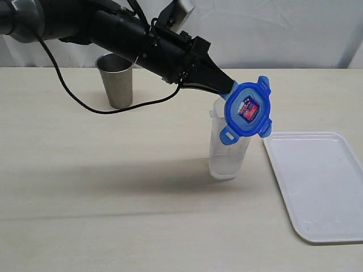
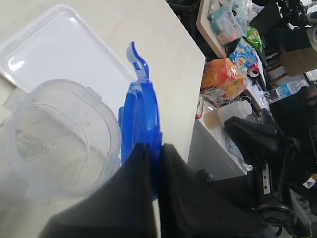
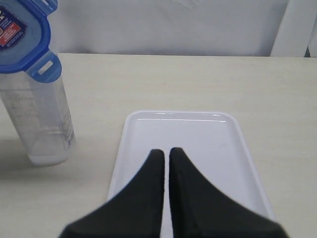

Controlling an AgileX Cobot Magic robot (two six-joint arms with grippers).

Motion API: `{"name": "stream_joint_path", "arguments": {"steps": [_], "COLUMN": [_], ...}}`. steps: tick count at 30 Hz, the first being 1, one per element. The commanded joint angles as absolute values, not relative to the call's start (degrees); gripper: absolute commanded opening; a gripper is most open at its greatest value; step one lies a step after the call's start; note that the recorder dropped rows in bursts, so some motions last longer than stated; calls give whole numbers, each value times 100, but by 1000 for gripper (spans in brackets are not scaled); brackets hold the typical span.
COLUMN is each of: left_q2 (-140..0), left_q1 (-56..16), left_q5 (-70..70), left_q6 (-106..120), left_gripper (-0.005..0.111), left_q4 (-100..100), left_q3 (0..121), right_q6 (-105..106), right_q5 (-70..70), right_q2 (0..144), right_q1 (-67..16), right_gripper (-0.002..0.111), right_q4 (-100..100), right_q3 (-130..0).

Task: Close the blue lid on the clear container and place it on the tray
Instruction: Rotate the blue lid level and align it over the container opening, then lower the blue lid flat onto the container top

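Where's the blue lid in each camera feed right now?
Exterior view: small bright blue plastic lid right of centre, on edge by the tall clear plastic container's rim.
Left wrist view: mid-picture, edge-on in the left hand.
Right wrist view: picture's top-left corner, cropped.
Shared landmark: flat white plastic tray.

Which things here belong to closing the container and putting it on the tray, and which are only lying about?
Belong to the job:
- blue lid, pinched in the left gripper
- clear container, not yet closed
- white tray

Only lying about:
- steel cup
- bags and bottles beyond the edge of the table
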State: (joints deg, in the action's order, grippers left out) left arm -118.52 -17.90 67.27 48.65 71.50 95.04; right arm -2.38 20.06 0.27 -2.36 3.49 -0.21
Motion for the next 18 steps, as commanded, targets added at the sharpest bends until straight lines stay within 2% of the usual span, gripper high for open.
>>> {"name": "stream_joint_path", "arguments": {"steps": [1,8,18], "left_q2": [-11843,-11843,-11843], "left_q1": [-1729,-1457,-1444], "left_q5": [6644,6723,6721], "left_q6": [4946,4962,4962], "left_gripper": [0,0,0], "left_q4": [7313,7615,7361], "left_q3": [9561,9561,9561], "right_q6": [-242,-242,-242], "right_q5": [1975,1975,1975], "right_q2": [0,0,0], "right_q1": [-217,-217,-217], "right_gripper": [4,4,4], "right_q4": [341,341,341], "right_q3": [0,0,0]}}
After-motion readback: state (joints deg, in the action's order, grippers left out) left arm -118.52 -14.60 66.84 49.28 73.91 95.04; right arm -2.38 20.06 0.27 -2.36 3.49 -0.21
